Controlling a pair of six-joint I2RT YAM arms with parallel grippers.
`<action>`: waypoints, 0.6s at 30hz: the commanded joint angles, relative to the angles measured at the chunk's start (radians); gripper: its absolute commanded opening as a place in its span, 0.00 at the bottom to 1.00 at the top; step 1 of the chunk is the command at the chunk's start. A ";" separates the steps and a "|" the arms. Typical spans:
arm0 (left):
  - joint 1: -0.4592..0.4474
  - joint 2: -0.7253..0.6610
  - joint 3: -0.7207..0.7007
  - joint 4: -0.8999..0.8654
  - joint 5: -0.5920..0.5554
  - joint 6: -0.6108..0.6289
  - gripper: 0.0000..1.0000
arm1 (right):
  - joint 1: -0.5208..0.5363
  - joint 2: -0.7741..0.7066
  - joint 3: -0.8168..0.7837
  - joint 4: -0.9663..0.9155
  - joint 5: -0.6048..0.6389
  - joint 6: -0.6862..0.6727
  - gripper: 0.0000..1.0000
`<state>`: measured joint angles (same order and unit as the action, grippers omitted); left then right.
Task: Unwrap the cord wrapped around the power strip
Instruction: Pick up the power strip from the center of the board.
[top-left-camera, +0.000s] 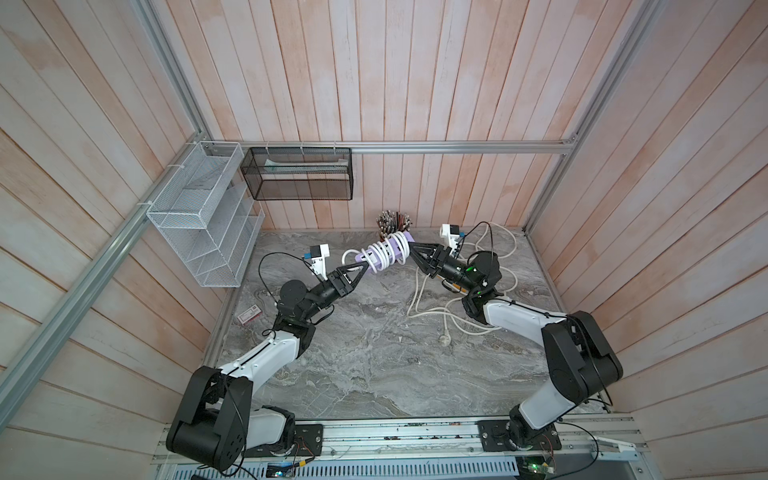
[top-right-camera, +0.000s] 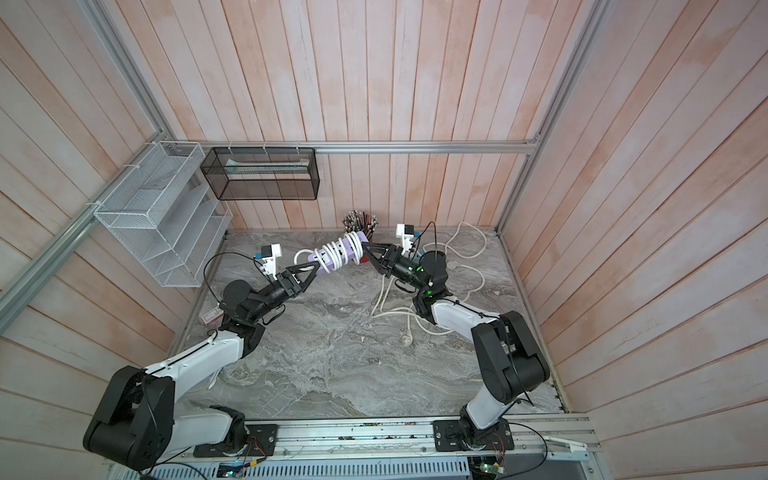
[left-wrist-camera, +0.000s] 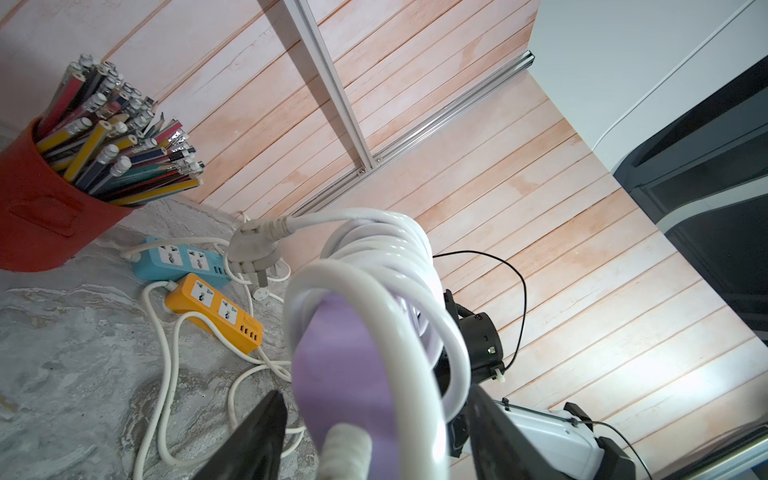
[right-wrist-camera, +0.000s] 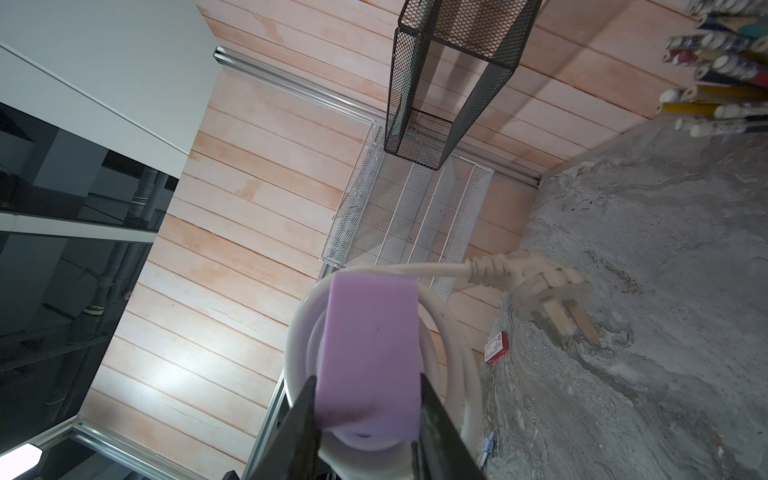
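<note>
The purple power strip (top-left-camera: 404, 238) (top-right-camera: 348, 246) hangs in the air above the back of the table. The white cord (top-left-camera: 384, 254) (top-right-camera: 332, 254) is coiled around it in several loops. My right gripper (top-left-camera: 411, 249) (top-right-camera: 364, 247) (right-wrist-camera: 366, 378) is shut on one end of the power strip (right-wrist-camera: 370, 332). My left gripper (top-left-camera: 365, 266) (top-right-camera: 318, 270) (left-wrist-camera: 376, 392) is open, and its jaws straddle the other end of the power strip (left-wrist-camera: 345, 365) with gaps on both sides. The cord's plug (left-wrist-camera: 253, 249) (right-wrist-camera: 540, 286) sticks out free from the coiled cord (left-wrist-camera: 390, 266).
A red cup of pencils (left-wrist-camera: 37, 208) (top-left-camera: 392, 220) stands at the back wall. A blue power strip (left-wrist-camera: 183, 259) and an orange one (left-wrist-camera: 216, 307) lie on the table with loose white cords (top-left-camera: 436, 307). On the left are a white mesh rack (top-left-camera: 199, 216), a black mesh basket (top-left-camera: 299, 174) and a small red box (top-left-camera: 248, 314).
</note>
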<state>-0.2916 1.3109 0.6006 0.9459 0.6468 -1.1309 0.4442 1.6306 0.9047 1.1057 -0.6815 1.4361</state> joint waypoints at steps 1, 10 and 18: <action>-0.006 0.007 0.031 0.060 0.001 -0.016 0.69 | 0.008 -0.011 0.052 0.100 0.009 0.015 0.26; -0.006 0.019 0.045 0.076 0.004 -0.033 0.53 | 0.018 0.000 0.060 0.115 0.006 0.026 0.26; -0.006 0.023 0.052 0.079 0.007 -0.038 0.28 | 0.024 0.005 0.060 0.120 0.001 0.029 0.26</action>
<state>-0.2981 1.3243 0.6193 0.9939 0.6502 -1.2053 0.4576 1.6348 0.9192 1.1484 -0.6769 1.4395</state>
